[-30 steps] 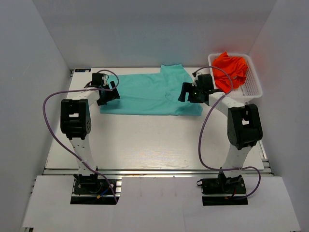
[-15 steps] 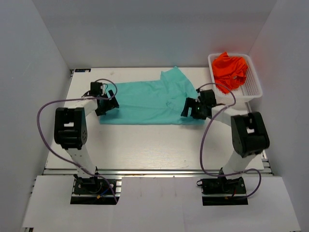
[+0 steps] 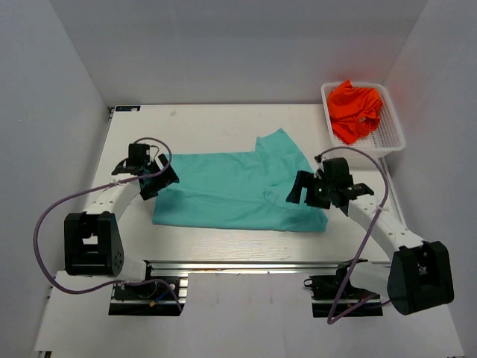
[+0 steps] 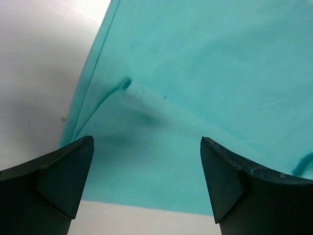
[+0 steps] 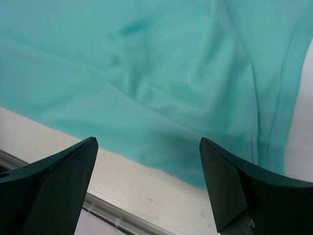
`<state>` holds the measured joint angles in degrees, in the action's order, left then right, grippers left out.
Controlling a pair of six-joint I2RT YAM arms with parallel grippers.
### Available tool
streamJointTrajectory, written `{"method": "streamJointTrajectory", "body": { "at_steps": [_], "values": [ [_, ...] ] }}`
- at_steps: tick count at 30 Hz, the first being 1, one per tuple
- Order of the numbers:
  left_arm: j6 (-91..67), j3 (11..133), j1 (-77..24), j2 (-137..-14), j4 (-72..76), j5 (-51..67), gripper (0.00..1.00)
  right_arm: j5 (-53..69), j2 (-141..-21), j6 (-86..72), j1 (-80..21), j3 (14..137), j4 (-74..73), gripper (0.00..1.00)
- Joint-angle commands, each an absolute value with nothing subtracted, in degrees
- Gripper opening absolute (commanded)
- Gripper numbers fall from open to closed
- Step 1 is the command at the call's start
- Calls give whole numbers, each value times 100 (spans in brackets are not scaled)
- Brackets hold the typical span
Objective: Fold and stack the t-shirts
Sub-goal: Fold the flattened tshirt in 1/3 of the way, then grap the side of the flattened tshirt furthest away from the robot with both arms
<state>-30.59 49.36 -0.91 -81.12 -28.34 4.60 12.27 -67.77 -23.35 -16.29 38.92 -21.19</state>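
A teal t-shirt (image 3: 231,190) lies spread across the table near its front edge, with a sleeve sticking out toward the back right. My left gripper (image 3: 160,179) stands open over the shirt's left end, its fingers wide apart above the near hem (image 4: 146,166). My right gripper (image 3: 298,188) stands open over the shirt's right end (image 5: 149,166), at its front edge. Neither holds any cloth between its fingers. An orange-red t-shirt (image 3: 355,110) lies crumpled in the basket.
The white perforated basket (image 3: 393,119) stands at the back right corner of the table. The table's metal front rail (image 3: 238,265) runs just before the teal shirt's near hem. Grey walls close in the left, right and back sides.
The teal shirt has slid from the back of the table toward the front edge, and both grippers have come back with it. Both sets of jaws stayed open.
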Motion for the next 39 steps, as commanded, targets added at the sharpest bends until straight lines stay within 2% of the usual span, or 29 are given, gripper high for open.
{"method": "streamJointTrajectory", "body": {
  "at_steps": [1, 4, 7, 13, 19, 23, 24, 26, 27, 30, 31, 32, 39],
  "values": [
    [-3120, 5676, -97, -8112, -2873, 72, 100, 1170, -6539, -2136, -1679, 4657, -1715, 90],
    [-3120, 6238, -10, -8542, -2612, -115, 100, 1055, -6705, -2048, -1644, 4781, -674, 90],
    [-2998, 6913, -9, -9312, -2531, -385, 100, 643, -7047, -2040, -1626, 5271, -431, 90],
    [-2883, 8548, -9, -10870, -2979, -747, 100, 264, -8979, -1881, -1617, 7161, -993, 90],
    [-2821, 9255, -9, -11935, -3173, -747, 95, 281, -10282, -1784, -1520, 8472, -1406, 90],
    [-2708, 9255, -9, -12190, -3059, -502, 79, 62, -10940, -1714, -1398, 9104, -1476, 90],
    [-2707, 9185, -9, -12190, -2972, -388, 69, -165, -11134, -1688, -1345, 9219, -1520, 90],
    [-2655, 9106, -9, -12243, -2848, -194, 58, -237, -11468, -1592, -1327, 9658, -1564, 90],
    [-2654, 9053, -9, -12243, -2787, -11, 48, -220, -11687, -1565, -1310, 9755, -1591, 90],
    [-2593, 8965, -9, -12243, -2663, 193, 28, -124, -12163, -1494, -1205, 10474, -1670, 90],
    [-2593, 8965, -9, -12295, -2663, 193, 8, -114, -12486, -1503, -1204, 10590, -1696, 90],
    [-2593, 8965, -9, -12296, -2733, 193, 0, -62, -12585, -1468, -1213, 10869, -1670, 90],
    [-2593, 8702, -9, -12103, -2610, 123, 0, 536, -13666, -1293, -1195, 11697, -1327, 90]
  ]
}}
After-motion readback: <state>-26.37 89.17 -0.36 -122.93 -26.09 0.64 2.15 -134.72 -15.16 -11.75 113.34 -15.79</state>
